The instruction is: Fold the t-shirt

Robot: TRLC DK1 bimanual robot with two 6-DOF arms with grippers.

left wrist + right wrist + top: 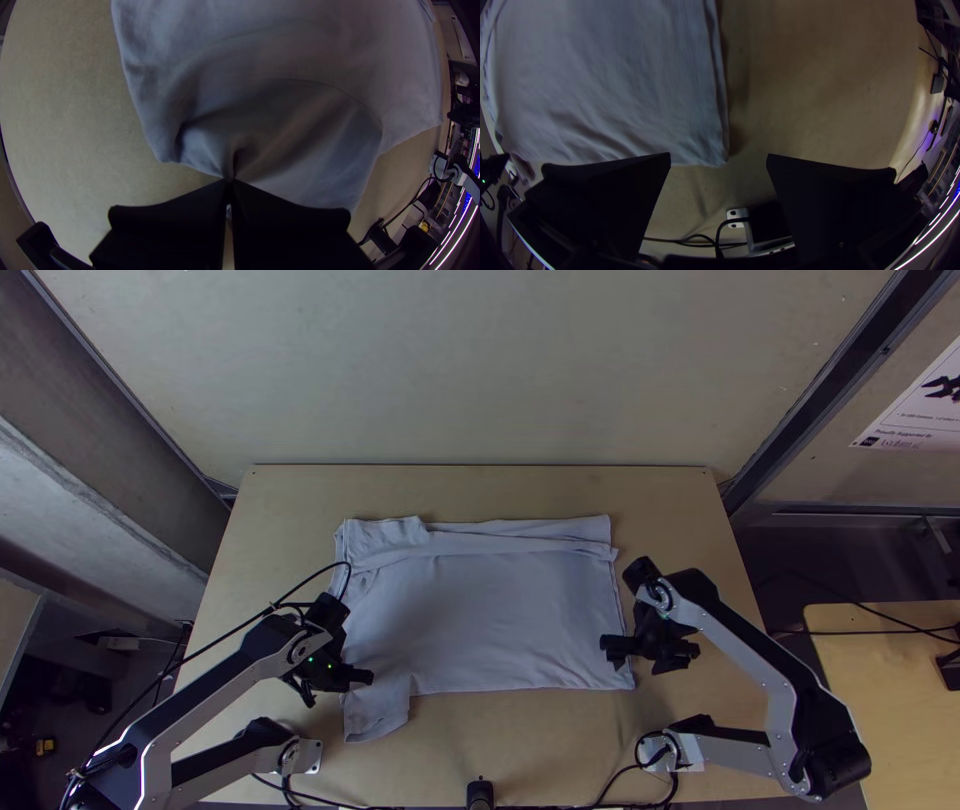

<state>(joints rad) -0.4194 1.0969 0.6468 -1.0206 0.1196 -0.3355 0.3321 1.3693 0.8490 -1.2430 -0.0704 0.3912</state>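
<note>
A pale grey-white t-shirt [480, 610] lies across the table, its far long side folded over in a strip and a sleeve flap jutting toward the near edge at lower left. Over that near-left part is my left gripper [345, 682]. In the left wrist view the left gripper [229, 187] is shut on the cloth [280, 115], which gathers in creases at the fingertips. At the shirt's near-right corner my right gripper [640, 658] stands open. In the right wrist view the corner of the cloth [695, 135] lies by the open right gripper [719, 160], beyond its fingertips.
The wooden table [480, 492] has bare strips beyond the shirt and at both sides. Black cables [620, 775] and a small black post [480, 792] are at the near edge. A second wooden table [885, 670] stands at the right.
</note>
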